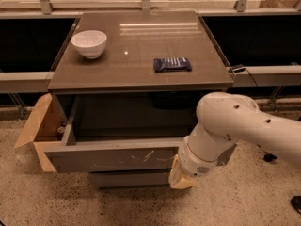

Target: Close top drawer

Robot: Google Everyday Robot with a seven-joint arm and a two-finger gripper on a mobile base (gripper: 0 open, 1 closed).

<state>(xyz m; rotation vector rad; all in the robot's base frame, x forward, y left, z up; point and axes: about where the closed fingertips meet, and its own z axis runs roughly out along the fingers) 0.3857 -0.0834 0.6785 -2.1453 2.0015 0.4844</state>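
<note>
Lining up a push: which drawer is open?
The top drawer, scratched front; the lower drawer is shut. The gripper hangs before the top drawer's front.

Glossy cabinet top (141, 55), scratched matt top drawer (113, 158), smooth tan pincer (181, 178) at its front

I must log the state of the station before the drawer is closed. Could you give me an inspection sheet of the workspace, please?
Surface: dark cabinet top, glossy, carrying two items.
Job's things: top drawer pulled out, its scratched front facing the camera; the inside is dark and its contents cannot be told.
Clutter: white bowl at the back left of the top; dark blue packet right of the middle.
Grippers: gripper low at the right end of the drawer front, below the white arm.
Cables: thin black cable on the ledge right of the cabinet.
Surroundings: open cardboard box left of the drawer; speckled floor.
</note>
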